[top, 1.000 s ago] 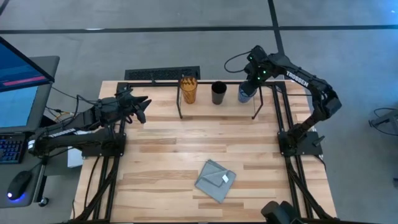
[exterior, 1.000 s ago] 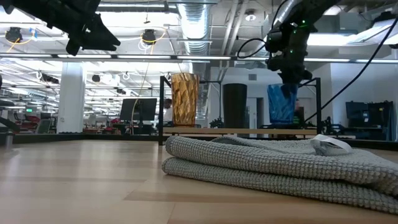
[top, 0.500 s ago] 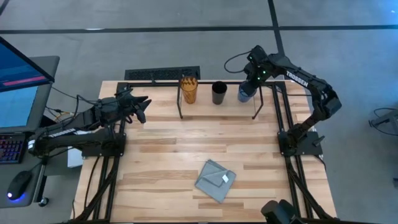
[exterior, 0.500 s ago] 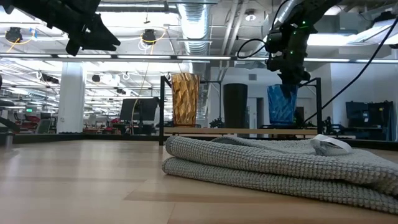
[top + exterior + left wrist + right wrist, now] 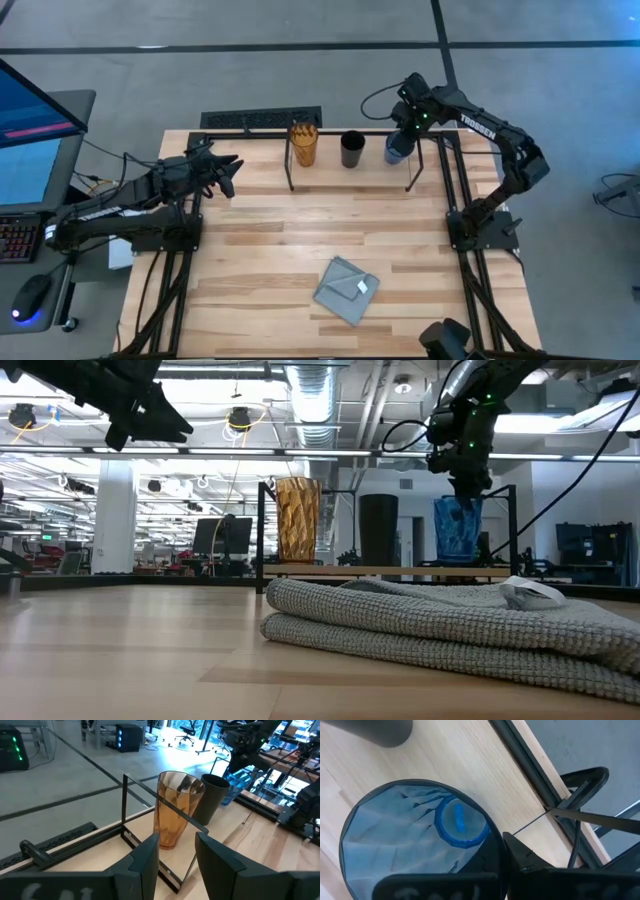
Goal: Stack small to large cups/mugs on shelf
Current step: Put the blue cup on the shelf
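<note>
Three cups stand in a row on the shelf (image 5: 330,166): the amber tumbler (image 5: 303,145) (image 5: 297,520) (image 5: 177,810), the black cup (image 5: 351,149) (image 5: 378,530) and the translucent blue cup (image 5: 396,151) (image 5: 458,530) (image 5: 415,835). My right gripper (image 5: 467,486) comes down onto the blue cup's top at the shelf's right end and is shut on it. My left gripper (image 5: 228,172) (image 5: 175,857) hangs open above the table, left of the shelf, facing the tumbler. My right gripper has the blue cup by its rim (image 5: 492,837), from above and pointing down. One finger (image 5: 520,852) stands outside the rim; the other is hidden by the cup and the gripper body. The cup is upright, its base at or just above the shelf board (image 5: 380,571).
A folded grey cloth (image 5: 346,289) (image 5: 450,625) lies on the near middle of the table. A black slotted bar (image 5: 260,119) sits at the far edge. Thin black posts and a rail (image 5: 165,802) frame the shelf. A monitor and keyboard stand off the table's left.
The right gripper and the blue cup have shifted a little toward the shelf's right end, and the cup has stayed upright. The left arm has kept still.
</note>
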